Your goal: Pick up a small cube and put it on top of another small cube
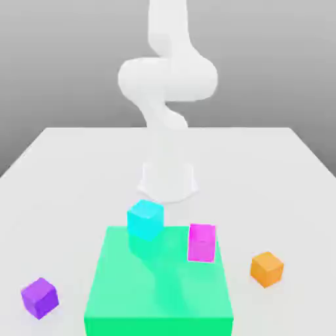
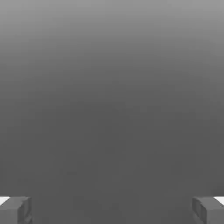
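Observation:
The small orange cube [image 1: 266, 269] sits on the white table at the exterior view's right, near the front. A purple cube [image 1: 39, 297] of about the same size lies at the front left. My gripper [image 2: 112, 211] is open, and its two grey fingertips [image 2: 15, 210] stand far apart with nothing between them. Beyond the fingertips the hand view holds plain grey background. The white arm [image 1: 167, 79] rises from its base [image 1: 168, 180] at the middle of the table and leaves the exterior view at the top.
A flat green platform [image 1: 159, 289] lies at the front centre of the table [image 1: 65, 170]. A cyan cube [image 1: 145, 219] stands at its far left corner and a magenta block [image 1: 201, 243] on its far right part. The table's edges run along both sides.

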